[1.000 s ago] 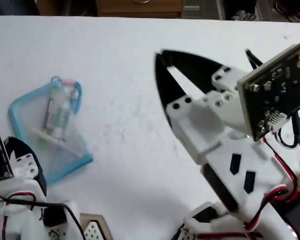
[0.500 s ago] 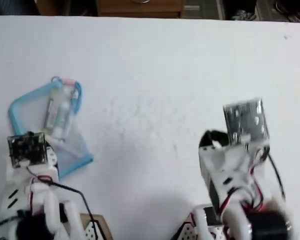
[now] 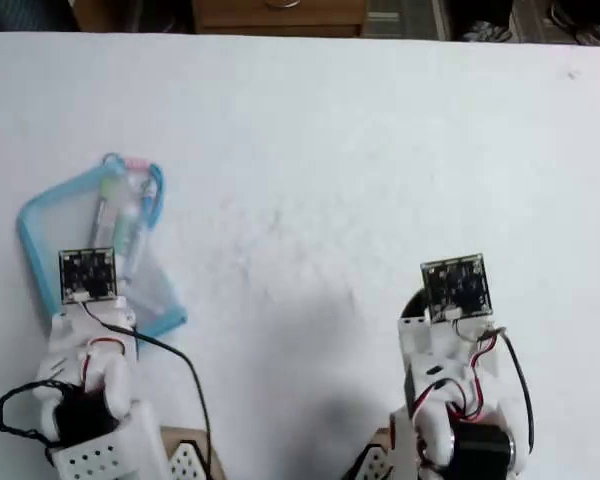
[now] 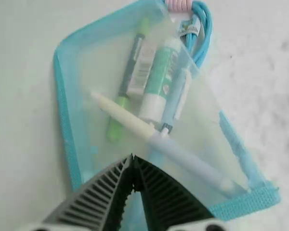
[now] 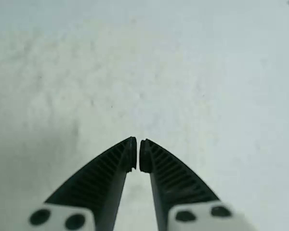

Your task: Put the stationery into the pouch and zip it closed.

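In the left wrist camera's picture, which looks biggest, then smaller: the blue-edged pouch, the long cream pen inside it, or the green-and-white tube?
1. pouch, by far largest.
2. cream pen, slanted across it.
3. green-and-white tube, shorter but thicker.
All lie together, so nearness barely matters.

The white tabletop (image 3: 310, 150) is marked by faint scuffs near its middle. Beyond its far edge, a piece of wooden furniture (image 3: 280, 15) is seen.
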Robot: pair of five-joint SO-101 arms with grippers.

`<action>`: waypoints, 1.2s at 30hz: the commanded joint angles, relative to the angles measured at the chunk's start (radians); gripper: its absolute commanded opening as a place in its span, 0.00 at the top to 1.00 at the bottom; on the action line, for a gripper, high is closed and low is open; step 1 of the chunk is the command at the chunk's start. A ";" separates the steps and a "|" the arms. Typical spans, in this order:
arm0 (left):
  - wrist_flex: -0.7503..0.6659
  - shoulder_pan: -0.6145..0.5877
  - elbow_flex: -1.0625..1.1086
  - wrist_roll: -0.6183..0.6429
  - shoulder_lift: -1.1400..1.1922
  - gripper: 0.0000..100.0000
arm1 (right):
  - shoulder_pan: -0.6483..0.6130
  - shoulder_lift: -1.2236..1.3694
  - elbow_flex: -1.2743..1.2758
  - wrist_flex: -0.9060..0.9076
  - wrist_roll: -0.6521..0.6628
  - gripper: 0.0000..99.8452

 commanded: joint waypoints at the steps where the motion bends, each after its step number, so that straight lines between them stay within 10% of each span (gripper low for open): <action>1: -0.017 -0.002 0.044 -0.009 -0.012 0.98 | 0.033 -0.019 0.104 -0.015 0.011 0.97; 36: 0.106 -0.016 0.075 -0.005 -0.010 0.98 | 0.054 -0.012 0.445 -0.131 0.003 0.97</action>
